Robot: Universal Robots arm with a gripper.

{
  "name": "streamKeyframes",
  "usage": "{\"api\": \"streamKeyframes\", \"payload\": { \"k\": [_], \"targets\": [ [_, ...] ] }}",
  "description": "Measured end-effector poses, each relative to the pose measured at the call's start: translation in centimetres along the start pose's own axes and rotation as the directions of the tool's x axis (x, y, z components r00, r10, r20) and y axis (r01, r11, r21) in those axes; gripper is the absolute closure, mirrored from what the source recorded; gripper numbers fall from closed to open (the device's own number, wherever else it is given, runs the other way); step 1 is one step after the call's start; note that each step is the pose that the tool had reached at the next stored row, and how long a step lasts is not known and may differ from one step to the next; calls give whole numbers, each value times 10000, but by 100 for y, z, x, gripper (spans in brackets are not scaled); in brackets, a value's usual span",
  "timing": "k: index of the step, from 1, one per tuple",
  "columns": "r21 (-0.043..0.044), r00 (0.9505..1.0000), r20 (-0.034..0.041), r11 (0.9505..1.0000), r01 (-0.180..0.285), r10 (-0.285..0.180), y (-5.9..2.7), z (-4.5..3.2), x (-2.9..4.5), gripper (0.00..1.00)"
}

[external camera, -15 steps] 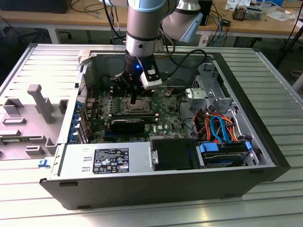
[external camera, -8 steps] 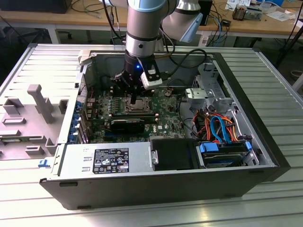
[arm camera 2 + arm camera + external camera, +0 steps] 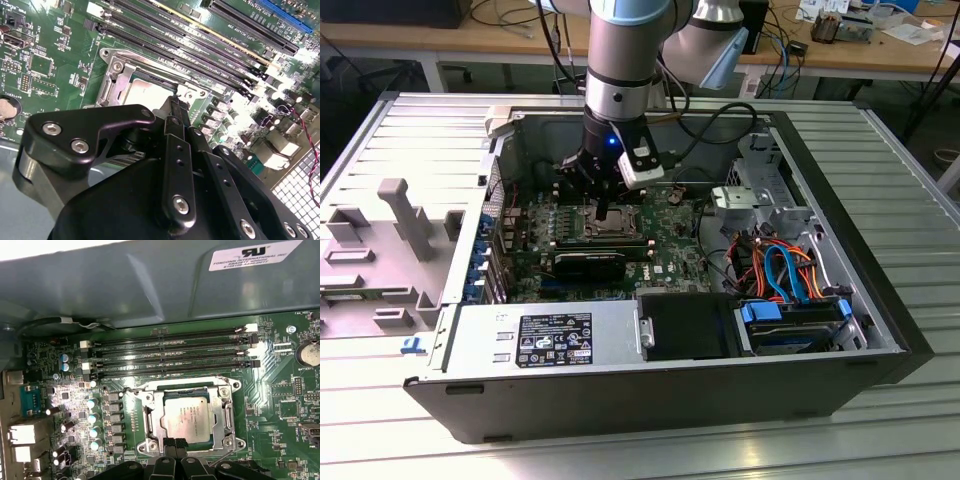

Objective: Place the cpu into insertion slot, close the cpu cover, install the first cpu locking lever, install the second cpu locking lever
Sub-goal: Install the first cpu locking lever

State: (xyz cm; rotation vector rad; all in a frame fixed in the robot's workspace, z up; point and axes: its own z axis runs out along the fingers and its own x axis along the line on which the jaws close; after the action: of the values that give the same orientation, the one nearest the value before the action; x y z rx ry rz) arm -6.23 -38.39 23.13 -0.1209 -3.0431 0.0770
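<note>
The cpu (image 3: 187,417) lies flat in the insertion slot (image 3: 610,222) on the green board, its silver-grey top showing. The cpu cover (image 3: 228,412) is down around it as a silvery frame, with the chip visible through its window. My gripper (image 3: 175,442) hovers just off one edge of the socket, fingers pressed together with nothing between them. In the second wrist view the shut fingertips (image 3: 176,102) stand right beside the cpu (image 3: 145,90) and the cover (image 3: 111,75). I can tell the locking levers apart from the frame's edges. In the exterior view the gripper (image 3: 604,212) reaches straight down into the open case.
Long black memory slots (image 3: 170,352) run beside the socket, then the grey case wall (image 3: 150,285). Small capacitors (image 3: 92,420) stand on another side. A long black card (image 3: 590,262), the power supply (image 3: 540,335) and coloured cables (image 3: 785,270) crowd the case.
</note>
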Motion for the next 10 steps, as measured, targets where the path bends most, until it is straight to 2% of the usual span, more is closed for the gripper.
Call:
{"api": "streamKeyframes", "payload": {
  "k": [10],
  "targets": [
    [13, 9999, 8, 9999, 139, -139, 0, 0, 0, 89]
  ]
}}
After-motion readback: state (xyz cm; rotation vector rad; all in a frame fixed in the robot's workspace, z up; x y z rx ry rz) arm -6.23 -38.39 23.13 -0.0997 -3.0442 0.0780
